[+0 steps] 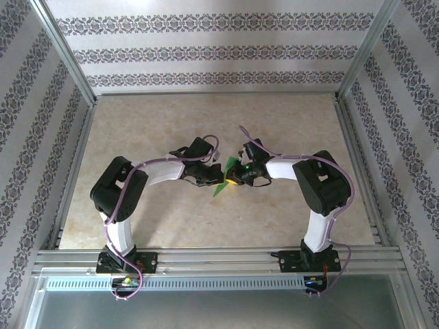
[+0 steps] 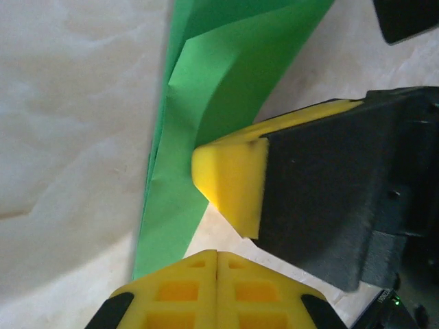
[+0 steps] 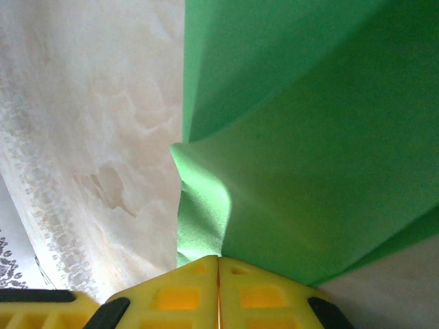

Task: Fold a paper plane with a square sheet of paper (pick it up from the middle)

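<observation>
Clamped shut on creased matte green paper, mid-frame: left gripper, right gripper; marbled table open around.

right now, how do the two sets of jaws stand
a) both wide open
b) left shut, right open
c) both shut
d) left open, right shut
c: in each wrist view the yellow jaws of the left gripper and the right gripper meet along a thin seam with no gap, and the folded green paper runs down to their tips.
</observation>
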Motion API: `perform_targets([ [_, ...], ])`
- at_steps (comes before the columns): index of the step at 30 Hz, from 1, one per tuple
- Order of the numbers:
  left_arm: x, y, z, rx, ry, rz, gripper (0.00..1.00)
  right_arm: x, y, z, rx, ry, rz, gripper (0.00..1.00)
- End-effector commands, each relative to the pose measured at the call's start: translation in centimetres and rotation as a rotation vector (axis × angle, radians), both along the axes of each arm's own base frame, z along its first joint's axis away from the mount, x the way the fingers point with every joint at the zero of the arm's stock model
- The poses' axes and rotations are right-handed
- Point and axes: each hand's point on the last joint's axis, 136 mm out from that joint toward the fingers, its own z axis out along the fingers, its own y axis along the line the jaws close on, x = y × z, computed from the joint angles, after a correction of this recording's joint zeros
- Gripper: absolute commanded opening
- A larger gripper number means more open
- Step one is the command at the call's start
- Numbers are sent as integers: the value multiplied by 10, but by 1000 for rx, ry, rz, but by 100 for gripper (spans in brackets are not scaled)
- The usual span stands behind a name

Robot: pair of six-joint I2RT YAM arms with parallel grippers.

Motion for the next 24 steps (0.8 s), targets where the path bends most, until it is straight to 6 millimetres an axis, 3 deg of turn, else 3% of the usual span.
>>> perform_targets([
  [1, 3, -10, -6, -38, 12, 6, 4, -12, -12, -25, -87, 60, -32, 10],
  [7, -6, 6, -32, 97, 38, 1, 3, -13, -14, -25, -88, 60, -32, 10],
  [17, -24, 26, -59, 196, 98, -14, 2, -7, -20, -20, -86, 31, -35, 10],
  [24, -34, 35, -70, 240, 135, -21, 0, 13, -30, -5, -76, -44, -40, 11],
])
